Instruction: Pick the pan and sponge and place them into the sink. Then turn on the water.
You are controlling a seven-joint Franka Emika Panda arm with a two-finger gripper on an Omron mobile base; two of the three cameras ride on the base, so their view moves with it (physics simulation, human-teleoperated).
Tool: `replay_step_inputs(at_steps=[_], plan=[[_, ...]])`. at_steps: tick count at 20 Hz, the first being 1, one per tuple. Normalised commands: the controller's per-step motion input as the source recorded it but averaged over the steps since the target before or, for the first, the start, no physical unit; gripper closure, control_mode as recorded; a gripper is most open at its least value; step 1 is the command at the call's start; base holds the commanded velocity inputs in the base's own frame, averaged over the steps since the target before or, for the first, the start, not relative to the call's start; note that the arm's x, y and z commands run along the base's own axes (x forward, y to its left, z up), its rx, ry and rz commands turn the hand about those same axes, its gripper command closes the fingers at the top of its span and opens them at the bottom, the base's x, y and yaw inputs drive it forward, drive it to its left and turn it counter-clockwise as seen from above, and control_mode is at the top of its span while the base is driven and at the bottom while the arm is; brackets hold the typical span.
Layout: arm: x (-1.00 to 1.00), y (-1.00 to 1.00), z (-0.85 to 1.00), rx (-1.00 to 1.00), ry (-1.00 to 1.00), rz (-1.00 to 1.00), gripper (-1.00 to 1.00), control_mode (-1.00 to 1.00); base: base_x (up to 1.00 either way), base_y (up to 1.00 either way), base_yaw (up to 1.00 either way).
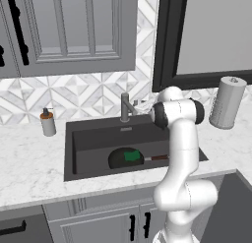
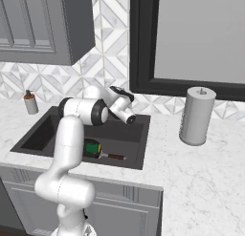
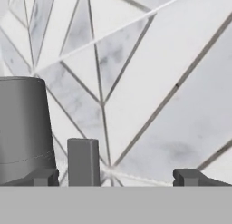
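From my seat at the controls I see the large rectangular matte black sink (image 1: pixel 98 138) set in the white marbled counter (image 1: pixel 29 163), and the round black frying pan (image 1: pixel 118 160) lies on its floor toward the front wall, its dark reddish-brown straight handle (image 1: pixel 158 158) pointing to the right. The small green-topped sponge (image 1: pixel 131 155) sits on the pan itself. In my right base view the same pan handle (image 2: pixel 115 156) lies along the basin floor, with the sponge (image 2: pixel 92 147) just to the right of the arm. The grey metal faucet (image 1: pixel 126 108) stands at the back rim. My gripper (image 3: pixel 117 177) is up at the tiled backsplash (image 3: pixel 149 82) right by the faucet; its two dark fingertips (image 3: pixel 188 177) stand spread wide apart with a narrow grey upright piece of the faucet between them. In the hand view a grey cylindrical faucet body (image 3: pixel 22 128) and a narrow grey upright piece (image 3: pixel 83 162) sit just beside the left fingertip. A small soap bottle (image 1: pixel 47 122) stands left of the sink, and a grey paper towel roll (image 1: pixel 227 102) stands to its right.
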Motion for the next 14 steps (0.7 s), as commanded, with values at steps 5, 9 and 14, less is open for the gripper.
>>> replay_step_inputs(at_steps=[5, 9, 14], plan=[[0.02, 0.05, 0.05, 0.00, 0.00, 0.00, -1.00, -1.00, 0.00, 0.00, 0.00], [-0.09, 0.01, 0.01, 0.00, 0.00, 0.00, -1.00, -1.00, 0.00, 0.00, 0.00], [-0.03, 0.14, 0.06, 0.00, -0.02, 0.00, -1.00, -1.00, 0.00, 0.00, 0.00]])
